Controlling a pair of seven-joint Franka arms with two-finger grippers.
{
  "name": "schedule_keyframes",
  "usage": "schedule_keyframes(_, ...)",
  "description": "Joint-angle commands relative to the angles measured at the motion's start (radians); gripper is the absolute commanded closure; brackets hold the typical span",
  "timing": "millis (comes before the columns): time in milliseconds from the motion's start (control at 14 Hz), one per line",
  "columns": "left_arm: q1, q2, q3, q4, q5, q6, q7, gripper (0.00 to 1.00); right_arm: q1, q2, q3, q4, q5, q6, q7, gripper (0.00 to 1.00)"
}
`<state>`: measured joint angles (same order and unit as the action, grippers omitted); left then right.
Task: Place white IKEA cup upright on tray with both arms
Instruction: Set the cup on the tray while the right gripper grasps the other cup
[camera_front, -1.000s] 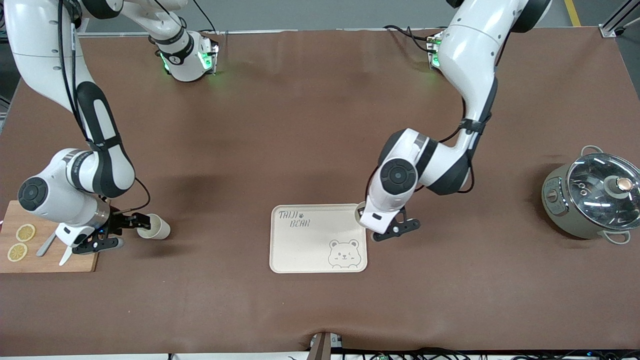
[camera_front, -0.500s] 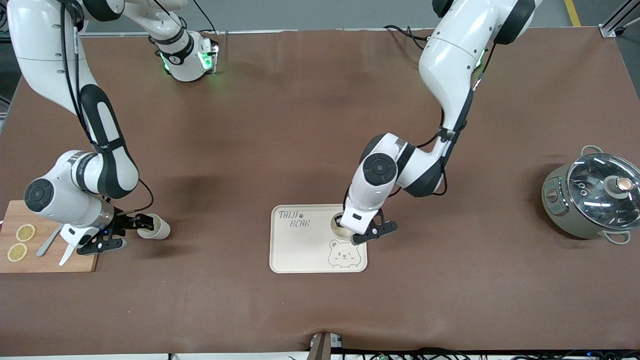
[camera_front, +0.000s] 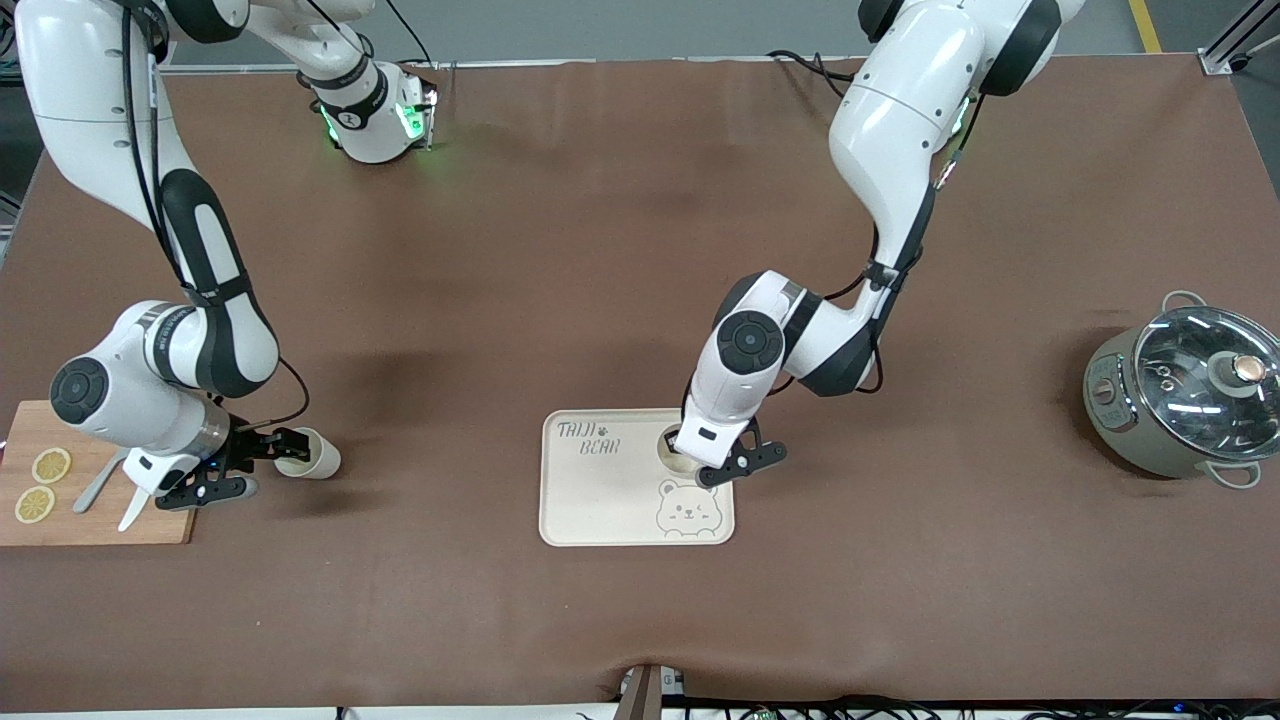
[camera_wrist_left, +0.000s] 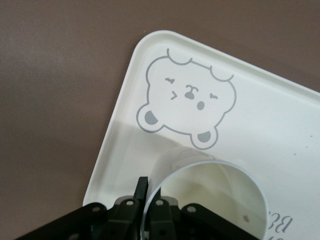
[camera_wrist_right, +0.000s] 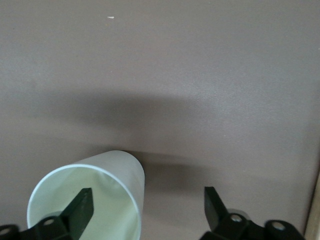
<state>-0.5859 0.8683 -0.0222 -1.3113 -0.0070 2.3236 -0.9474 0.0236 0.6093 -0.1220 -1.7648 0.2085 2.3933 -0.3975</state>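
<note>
Left wrist view alone shows left fingers (camera_wrist_left: 142, 192) pinching cup (camera_wrist_left: 210, 195) rim over tray (camera_wrist_left: 280, 115); right fingers (camera_wrist_right: 80, 210) spread wide.

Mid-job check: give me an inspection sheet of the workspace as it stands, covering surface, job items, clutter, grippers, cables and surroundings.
Surface: brown table cover, smooth along the edge nearest the front camera.
Job's things: tray mid-table; one white cup upright over the tray; a second cup lying on its side toward the right arm's end.
Clutter: wooden cutting board with lemon slices and a knife; lidded pot at the left arm's end.
Grippers: left gripper shut on the upright cup's rim; right gripper open, one finger inside the lying cup's mouth.
Cables: black leads on both arms and at the table's front edge.
Surroundings: grey floor, metal frame corner.
</note>
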Motion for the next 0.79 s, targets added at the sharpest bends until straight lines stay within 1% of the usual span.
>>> schedule_keyframes(0,-0.006,0.023,0.007,0.02,-0.007,-0.007,-0.004,1.0,-0.002,0.006,0.01,0.008,0.022,0.006,-0.007,0.39)
schedule_keyframes(214,-0.006,0.031,0.007,0.02,-0.007,-0.007,0.001,1.0,-0.001,0.006,0.012,0.01,0.022,0.006,-0.004,0.6)
schedule_keyframes(286,-0.006,0.031,0.007,0.02,-0.004,-0.007,0.002,1.0,-0.001,0.006,0.012,0.01,0.022,0.004,-0.003,0.64)
schedule_keyframes(429,-0.006,0.034,0.008,0.02,-0.001,-0.007,0.002,1.0,0.003,0.006,0.013,0.011,0.022,0.003,-0.003,0.76)
schedule_keyframes(500,-0.006,0.034,0.008,0.02,0.001,-0.007,0.009,0.92,0.004,0.006,0.013,0.011,0.022,0.003,-0.003,0.83)
schedule_keyframes(571,-0.005,0.032,0.008,0.02,0.001,-0.007,0.015,0.01,0.006,0.006,0.013,0.013,0.022,0.003,-0.003,0.9)
schedule_keyframes(643,-0.024,0.032,0.011,0.018,0.01,-0.007,0.007,0.0,0.004,0.006,0.013,0.013,0.022,0.003,-0.003,0.95)
schedule_keyframes(714,-0.044,0.022,0.021,0.018,0.012,-0.01,-0.013,0.0,0.006,0.006,0.013,0.013,0.022,0.003,-0.004,0.95)
